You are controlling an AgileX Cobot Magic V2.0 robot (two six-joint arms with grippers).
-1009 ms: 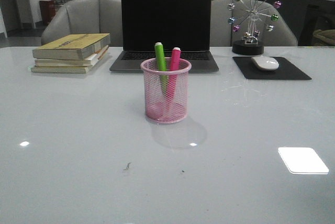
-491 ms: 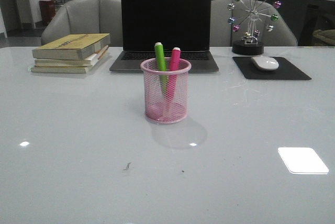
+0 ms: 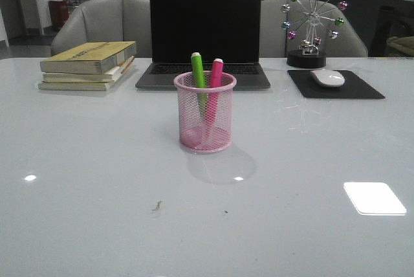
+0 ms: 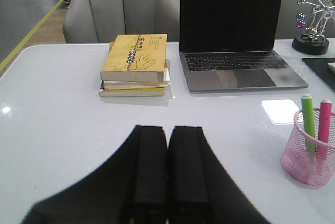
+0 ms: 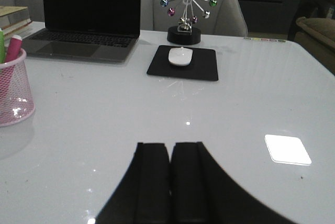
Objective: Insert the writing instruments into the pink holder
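The pink mesh holder (image 3: 205,120) stands upright on the white table in front of the laptop. A green marker (image 3: 198,70) and a magenta marker (image 3: 215,73) stand inside it, leaning slightly, their tops above the rim. The left wrist view shows the holder (image 4: 312,153) off to one side with the green marker (image 4: 308,122) and the magenta marker (image 4: 324,124) in it. The right wrist view catches the holder (image 5: 14,96) at the frame edge. My left gripper (image 4: 167,127) and right gripper (image 5: 170,144) are both shut on nothing, well back from the holder. Neither arm appears in the front view.
A black open laptop (image 3: 204,31) sits behind the holder. A stack of books (image 3: 89,65) lies at the back left. A white mouse (image 3: 327,77) rests on a black pad (image 3: 334,85) at the back right, beside a ferris-wheel ornament (image 3: 310,21). Grey chairs stand beyond the table.
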